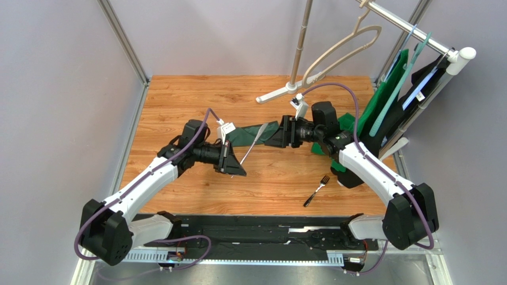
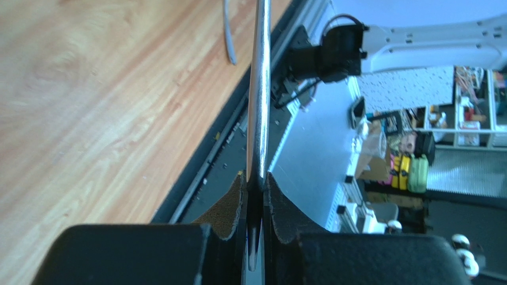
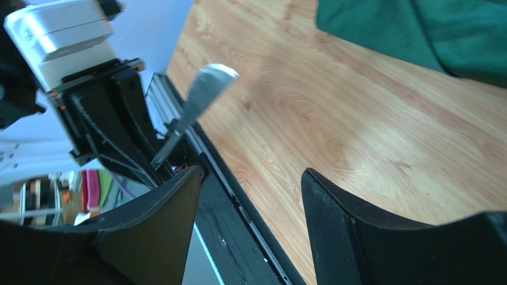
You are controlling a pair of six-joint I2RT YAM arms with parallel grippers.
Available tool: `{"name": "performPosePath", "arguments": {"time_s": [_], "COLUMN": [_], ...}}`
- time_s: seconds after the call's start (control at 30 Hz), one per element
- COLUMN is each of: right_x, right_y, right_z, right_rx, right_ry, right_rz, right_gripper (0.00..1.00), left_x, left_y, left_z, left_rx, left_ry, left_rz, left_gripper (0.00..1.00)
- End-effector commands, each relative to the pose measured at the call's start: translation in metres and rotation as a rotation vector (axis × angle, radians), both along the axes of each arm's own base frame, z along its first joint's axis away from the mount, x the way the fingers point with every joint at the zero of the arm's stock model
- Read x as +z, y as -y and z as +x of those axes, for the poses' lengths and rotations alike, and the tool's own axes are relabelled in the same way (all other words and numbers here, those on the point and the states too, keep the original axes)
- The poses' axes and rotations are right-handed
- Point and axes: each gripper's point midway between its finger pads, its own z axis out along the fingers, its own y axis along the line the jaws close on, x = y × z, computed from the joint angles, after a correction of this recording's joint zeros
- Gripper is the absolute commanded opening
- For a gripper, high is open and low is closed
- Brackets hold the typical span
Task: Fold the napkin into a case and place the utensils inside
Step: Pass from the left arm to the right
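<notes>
The dark green napkin (image 1: 253, 134), folded into a narrow case, lies mid-table between the two grippers; its edge shows in the right wrist view (image 3: 416, 29). My left gripper (image 1: 235, 159) is shut on a slim silver utensil (image 1: 253, 142), whose free end reaches up over the cloth. In the left wrist view the jaws (image 2: 256, 178) clamp its handle (image 2: 259, 107). My right gripper (image 1: 278, 134) is open and empty at the cloth's right end; its jaws (image 3: 251, 175) face the utensil's rounded tip (image 3: 208, 83). The fork (image 1: 316, 190) lies alone on the table at the front right.
A garment rack (image 1: 416, 35) with a brighter green garment (image 1: 387, 101) on a teal hanger stands at the right edge. A white stand base (image 1: 278, 93) and a beige hanger (image 1: 339, 50) are at the back. The table's black front rail (image 1: 256, 225) is near.
</notes>
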Motion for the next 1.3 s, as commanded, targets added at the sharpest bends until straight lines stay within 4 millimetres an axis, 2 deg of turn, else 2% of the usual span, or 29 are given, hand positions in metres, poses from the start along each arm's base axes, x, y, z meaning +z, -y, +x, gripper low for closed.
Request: {"name": "performPosePath", "arguments": {"time_s": [0.0, 0.07, 0.23, 0.3, 0.47, 0.6, 0.73, 0.83, 0.87, 0.93, 0.97, 1.0, 1.07, 1.13, 1.17, 1.2, 1.27], "right_x": [0.047, 0.048, 0.052, 0.060, 0.056, 0.056, 0.054, 0.054, 0.053, 0.054, 0.056, 0.052, 0.055, 0.039, 0.038, 0.036, 0.027], "right_y": [-0.014, -0.015, -0.014, -0.013, -0.015, -0.018, -0.018, -0.019, -0.019, -0.019, -0.018, -0.018, -0.011, -0.002, 0.007, 0.012, 0.028], "right_z": [-0.009, -0.006, 0.003, 0.010, 0.017, 0.017, 0.014, 0.011, 0.009, 0.007, 0.006, 0.004, 0.011, 0.020, 0.032, 0.039, 0.059], "right_rx": [0.166, 0.166, 0.138, 0.133, 0.112, 0.098, 0.100, 0.111, 0.114, 0.116, 0.115, 0.108, 0.028, -0.075, -0.162, -0.208, -0.336], "right_ry": [0.166, 0.160, 0.101, 0.113, 0.054, 0.017, 0.021, 0.009, 0.006, -0.001, -0.005, -0.013, 0.013, -0.002, 0.020, 0.027, 0.041], "right_rz": [0.103, 0.114, 0.173, 0.215, 0.270, 0.338, 0.366, 0.391, 0.396, 0.412, 0.418, 0.420, 0.414, 0.371, 0.377, 0.389, 0.403], "right_gripper": [0.67, 0.66, 0.53, 0.49, 0.43, 0.34, 0.31, 0.22, 0.17, 0.00, 0.00, 0.00, 0.00, 0.00, 0.00, 0.00, 0.00], "left_x": [0.008, 0.006, 0.013, 0.016, 0.019, 0.021, 0.023, 0.023, 0.023, 0.022, 0.021, 0.019, 0.015, 0.002, 0.003, -0.008, -0.006], "left_y": [-0.003, -0.003, -0.002, -0.001, -0.001, 0.000, 0.000, 0.000, 0.000, 0.000, 0.000, 0.000, -0.008, -0.025, -0.037, -0.062, -0.083], "left_z": [-0.025, -0.029, -0.033, -0.034, -0.037, -0.037, -0.038, -0.038, -0.039, -0.038, -0.038, -0.034, -0.019, 0.007, 0.018, 0.047, 0.066], "left_rx": [-0.106, -0.117, -0.142, -0.154, -0.162, -0.170, -0.179, -0.180, -0.184, -0.185, -0.180, -0.156, -0.074, 0.099, 0.186, 0.376, 0.550], "left_ry": [-0.021, -0.034, -0.027, -0.022, -0.028, -0.027, -0.024, -0.027, -0.030, -0.035, -0.035, -0.038, -0.037, -0.042, -0.018, 0.007, 0.017], "left_rz": [-0.057, -0.068, -0.102, -0.120, -0.132, -0.147, -0.153, -0.154, -0.156, -0.155, -0.153, -0.133, -0.092, 0.012, 0.052, 0.149, 0.195], "left_gripper": [0.00, 0.00, 0.00, 0.00, 0.00, 0.00, 0.00, 0.00, 0.00, 0.00, 0.00, 0.00, 0.09, 0.36, 0.39, 0.42, 0.42]}}
